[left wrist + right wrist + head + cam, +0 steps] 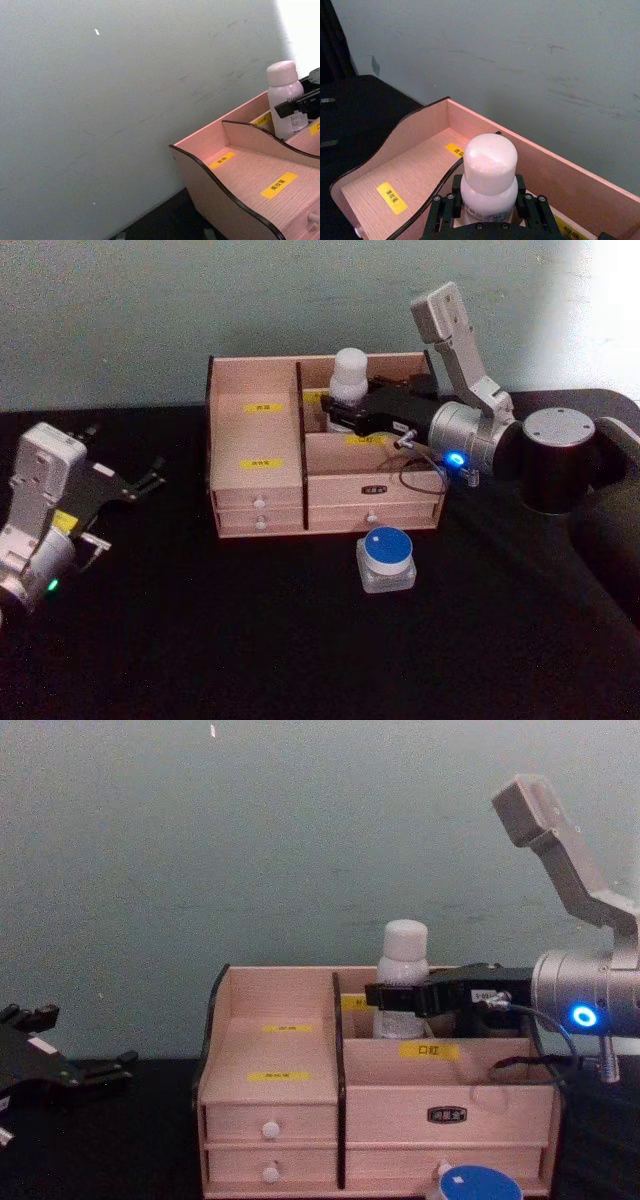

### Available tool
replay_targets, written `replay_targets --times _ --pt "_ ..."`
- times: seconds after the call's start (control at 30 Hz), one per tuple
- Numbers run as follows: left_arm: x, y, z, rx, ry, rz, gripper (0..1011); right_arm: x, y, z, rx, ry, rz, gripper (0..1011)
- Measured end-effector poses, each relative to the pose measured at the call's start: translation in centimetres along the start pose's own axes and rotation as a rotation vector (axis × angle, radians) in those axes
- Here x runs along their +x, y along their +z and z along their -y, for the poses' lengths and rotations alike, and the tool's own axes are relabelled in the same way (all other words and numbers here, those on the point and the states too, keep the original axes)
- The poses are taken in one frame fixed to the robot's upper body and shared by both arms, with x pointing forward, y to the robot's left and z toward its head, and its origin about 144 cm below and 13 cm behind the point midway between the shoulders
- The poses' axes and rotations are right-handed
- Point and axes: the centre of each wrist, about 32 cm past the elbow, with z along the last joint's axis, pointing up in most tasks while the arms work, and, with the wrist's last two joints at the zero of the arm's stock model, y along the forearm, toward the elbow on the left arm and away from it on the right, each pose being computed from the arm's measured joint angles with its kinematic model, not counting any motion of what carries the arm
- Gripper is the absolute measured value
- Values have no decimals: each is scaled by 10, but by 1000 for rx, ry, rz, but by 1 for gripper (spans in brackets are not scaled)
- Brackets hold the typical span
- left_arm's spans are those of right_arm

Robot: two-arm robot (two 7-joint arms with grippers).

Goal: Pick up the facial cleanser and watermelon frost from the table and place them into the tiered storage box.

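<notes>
The facial cleanser (351,373), a white bottle with a rounded cap, stands upright in the rear right compartment of the tiered storage box (256,454). My right gripper (340,418) reaches in from the right and is shut on the bottle's body (489,165), a finger on each side (400,997). The watermelon frost (386,557), a squat clear jar with a blue lid, sits on the table just in front of the box's drawers (471,1185). My left gripper (150,478) rests open at the far left, well away from the box.
The box's left compartments (415,170) hold nothing but yellow labels (279,185). Black tabletop (250,640) spreads in front and to the left. A grey wall (250,850) stands close behind the box.
</notes>
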Motion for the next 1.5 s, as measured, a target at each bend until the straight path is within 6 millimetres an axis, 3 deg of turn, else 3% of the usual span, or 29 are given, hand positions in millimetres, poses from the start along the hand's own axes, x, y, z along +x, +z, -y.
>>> replay_targets --times 0.33,0.77,1.1,1.5 --pt "0 0 0 0 0 0 1001 0 0 0 0 1 -2 628" --pt "0 0 0 0 0 0 1001 1 0 0 -1 1 -2 1002" --pt "0 0 0 0 0 0 1001 1 3 2 9 1 1 1000" --pt "0 0 0 0 0 0 1001 -8 17 29 53 0 32 1000"
